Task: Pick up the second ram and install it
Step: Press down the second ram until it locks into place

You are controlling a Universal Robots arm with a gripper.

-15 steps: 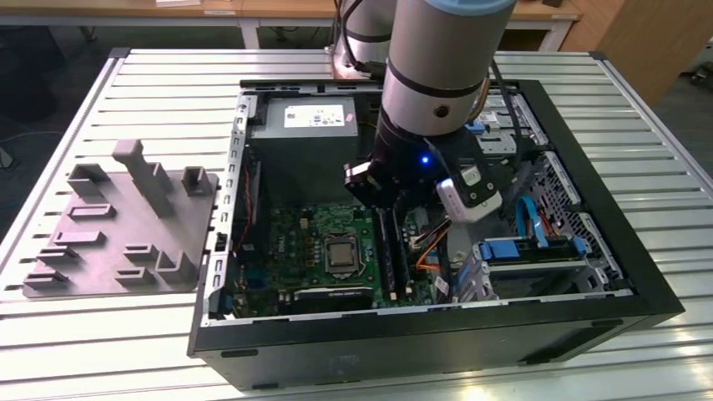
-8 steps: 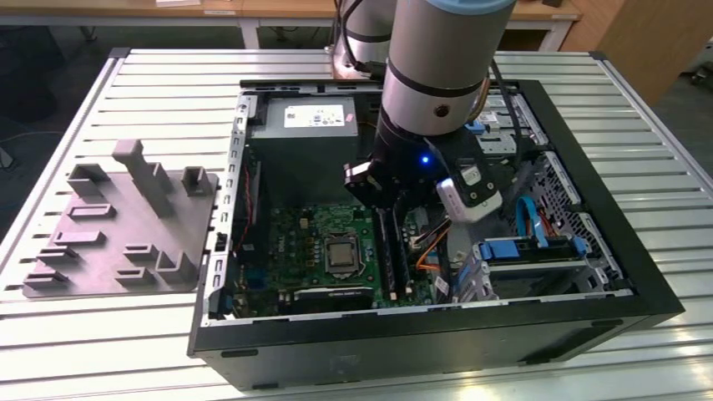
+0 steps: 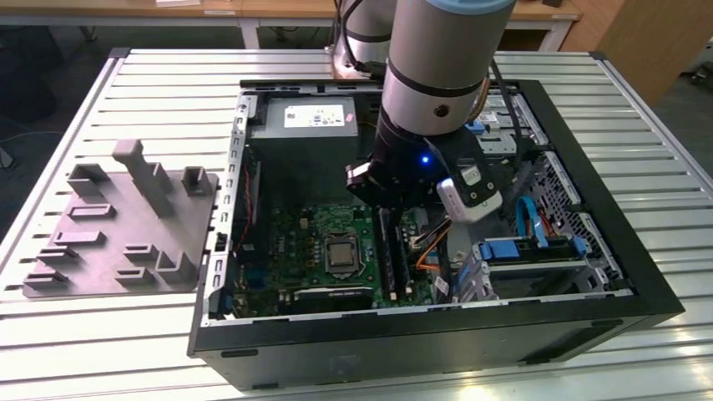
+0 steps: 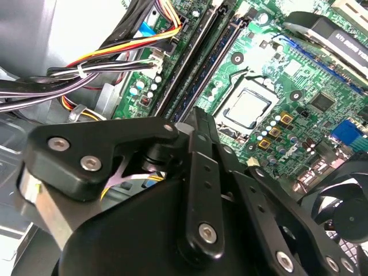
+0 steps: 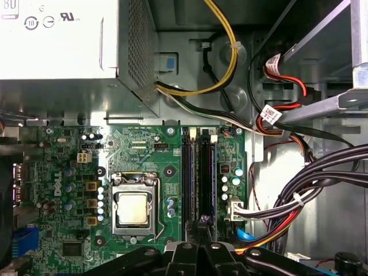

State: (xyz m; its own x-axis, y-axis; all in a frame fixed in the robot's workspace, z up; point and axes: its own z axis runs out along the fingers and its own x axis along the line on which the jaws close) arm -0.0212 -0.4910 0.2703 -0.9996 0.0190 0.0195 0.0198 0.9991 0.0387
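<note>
Your black gripper (image 5: 202, 225) sits low inside the open black computer case (image 3: 624, 276), its fingers nearly shut, directly over the long black memory slots (image 5: 198, 172) of the green motherboard (image 5: 144, 155). Beside those slots lies the square silver processor socket (image 5: 134, 206); beyond them, the grey metal power supply box (image 5: 63, 46).

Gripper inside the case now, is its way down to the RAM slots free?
Likely yes. The gripper hangs right over the RAM slots, nothing between them; the cables lie off to one side, beside the board.
</note>
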